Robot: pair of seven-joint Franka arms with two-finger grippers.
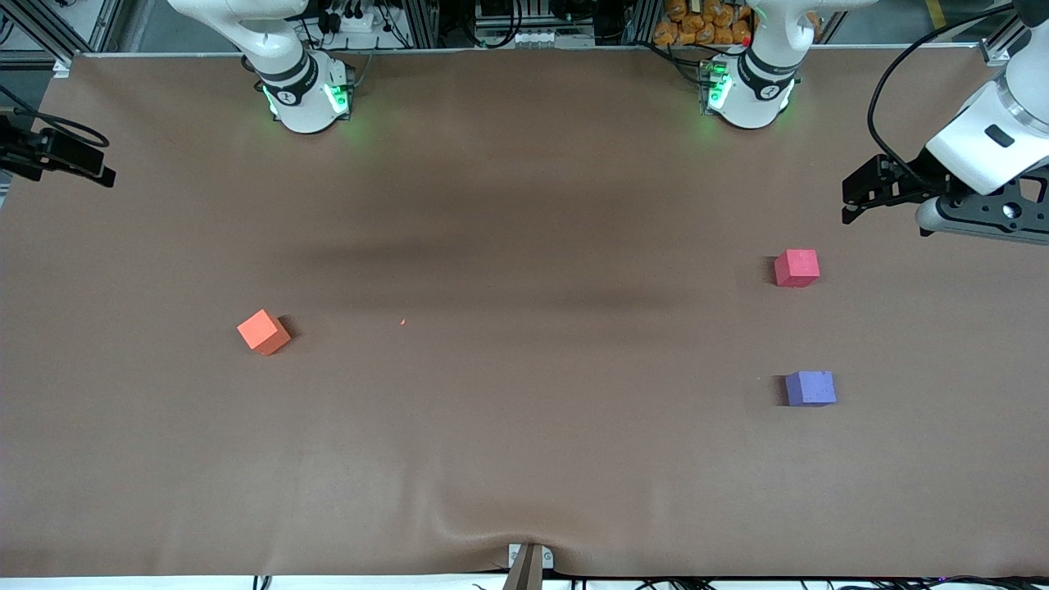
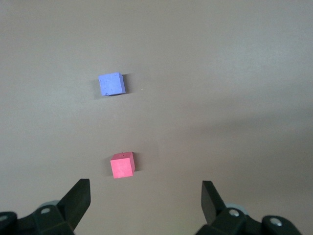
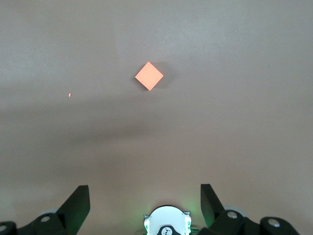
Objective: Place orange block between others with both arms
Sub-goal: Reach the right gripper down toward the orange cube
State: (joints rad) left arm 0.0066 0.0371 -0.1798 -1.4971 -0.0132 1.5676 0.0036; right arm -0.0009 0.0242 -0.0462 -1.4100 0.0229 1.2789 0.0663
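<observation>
Orange block [image 1: 263,331] sits alone, centre-left of the front frame. Both claws hang spread and empty: right gripper [image 1: 98,174] at the upper-left edge, left gripper [image 1: 852,201] upper right, above red cube [image 1: 796,268] and purple cube [image 1: 810,388].

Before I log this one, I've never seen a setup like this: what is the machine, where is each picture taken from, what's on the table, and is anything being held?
Two white robot arms stand at a brown table, each ending in a black two-finger tool. The big picture looks down from a high camera facing them. The other two come from cameras on the wrists. The left tool is open and empty, up over the left arm's end of the table, above the red-pink cube and the purple-blue cube, which sits nearer the camera. The right tool is also open and empty, high over the table in front of its own arm's base; it looks down on the orange block, alone toward the right arm's end. Nothing is held.
</observation>
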